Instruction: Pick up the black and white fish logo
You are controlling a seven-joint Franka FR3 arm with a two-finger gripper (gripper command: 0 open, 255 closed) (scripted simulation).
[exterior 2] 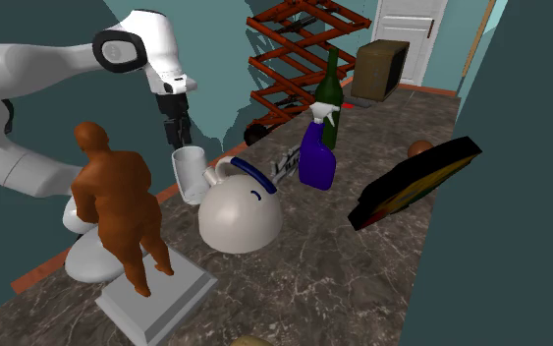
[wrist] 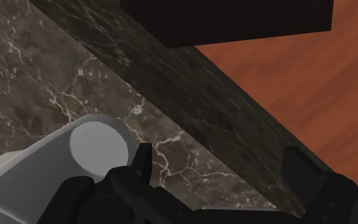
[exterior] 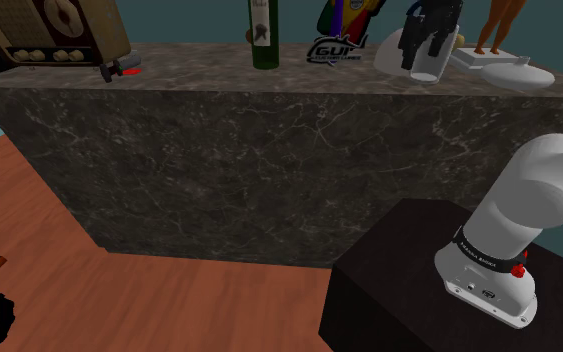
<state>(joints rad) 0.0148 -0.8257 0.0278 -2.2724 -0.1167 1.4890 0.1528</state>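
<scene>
The black and white fish logo (exterior: 334,50) stands upright on the dark marble counter (exterior: 269,150), between a green bottle (exterior: 263,35) and a white mug (exterior: 427,66). In the second exterior view the logo (exterior 2: 286,163) peeks out edge-on behind a white domed kettle (exterior 2: 240,214). My gripper (exterior: 421,42) hangs just above the mug (exterior 2: 188,175), to the shoulder view's right of the logo. The wrist view shows my gripper (wrist: 220,168) open. Its fingers (wrist: 142,164) stand apart over the counter's front edge, with the mug's (wrist: 98,149) side next to one finger.
An orange figure on a grey base (exterior 2: 122,211), a white plate (exterior: 514,72), a blue spray bottle (exterior 2: 318,157), a slanted black board (exterior 2: 416,182), an old radio (exterior: 54,30) and a red-tipped tool (exterior: 119,70) crowd the counter. Wooden floor (exterior: 169,300) and the stand (exterior: 399,290) lie below.
</scene>
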